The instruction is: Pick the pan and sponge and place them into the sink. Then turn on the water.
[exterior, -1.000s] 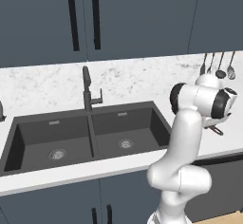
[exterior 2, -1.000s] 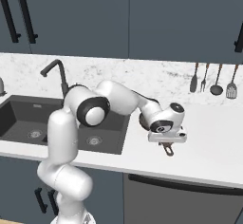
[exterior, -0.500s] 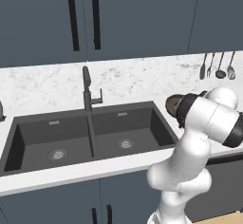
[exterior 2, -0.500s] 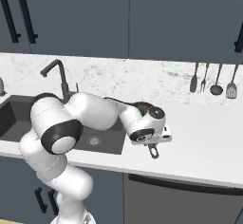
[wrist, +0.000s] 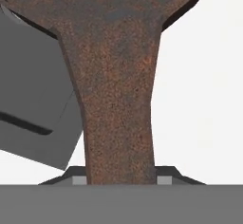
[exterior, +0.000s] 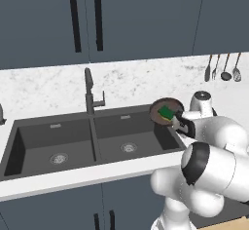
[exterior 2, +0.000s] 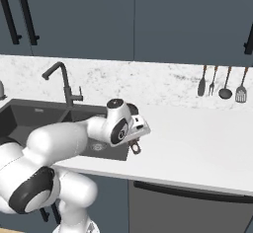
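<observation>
Gripping the handle of the small round dark-brown pan, the claw holds it level above the dark-grey double-basin sink's right edge, handle running back toward the claw, green sponge inside.

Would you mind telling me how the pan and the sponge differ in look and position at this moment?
The pan is round, shallow and dark brown with a reddish rim; the sponge is a small green block with a yellow side. The pan is much the larger. The gripper is shut on the pan's handle, while the sponge simply lies inside the pan. Both are off the counter, at the right edge of the sink, whose tap is dry.
</observation>
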### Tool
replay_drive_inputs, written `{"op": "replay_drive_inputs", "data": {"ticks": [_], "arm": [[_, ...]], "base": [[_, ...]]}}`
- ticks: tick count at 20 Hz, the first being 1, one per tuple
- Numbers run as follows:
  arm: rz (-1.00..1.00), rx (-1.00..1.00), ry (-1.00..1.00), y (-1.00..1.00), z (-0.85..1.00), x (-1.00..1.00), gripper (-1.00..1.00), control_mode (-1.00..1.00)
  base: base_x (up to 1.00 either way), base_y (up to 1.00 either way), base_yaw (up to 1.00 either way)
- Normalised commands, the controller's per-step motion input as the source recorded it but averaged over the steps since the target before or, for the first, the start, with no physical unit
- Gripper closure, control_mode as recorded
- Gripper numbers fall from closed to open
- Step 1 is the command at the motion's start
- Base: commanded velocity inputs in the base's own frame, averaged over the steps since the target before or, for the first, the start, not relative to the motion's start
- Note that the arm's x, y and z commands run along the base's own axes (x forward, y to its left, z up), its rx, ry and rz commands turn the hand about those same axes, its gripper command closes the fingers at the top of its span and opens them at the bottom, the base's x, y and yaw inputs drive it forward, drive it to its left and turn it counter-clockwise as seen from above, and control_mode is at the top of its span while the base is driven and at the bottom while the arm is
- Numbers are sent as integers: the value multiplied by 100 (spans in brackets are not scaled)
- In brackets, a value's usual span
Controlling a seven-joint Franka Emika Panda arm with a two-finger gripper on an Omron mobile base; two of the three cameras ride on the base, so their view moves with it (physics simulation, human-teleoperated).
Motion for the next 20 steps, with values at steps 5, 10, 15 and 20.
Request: {"op": "replay_drive_inputs", "data": {"ticks": [5, 10, 15, 20], "arm": [[12, -2, 14, 73, 29, 0, 100, -100], [16, 2, 11, 37, 22, 12, 100, -100], [17, 5, 15, 31, 0, 25, 100, -100], [17, 9, 14, 44, 0, 25, 100, -100]], "base": [[0, 0, 0], [0, 0, 0], [0, 0, 0], [0, 0, 0]]}}
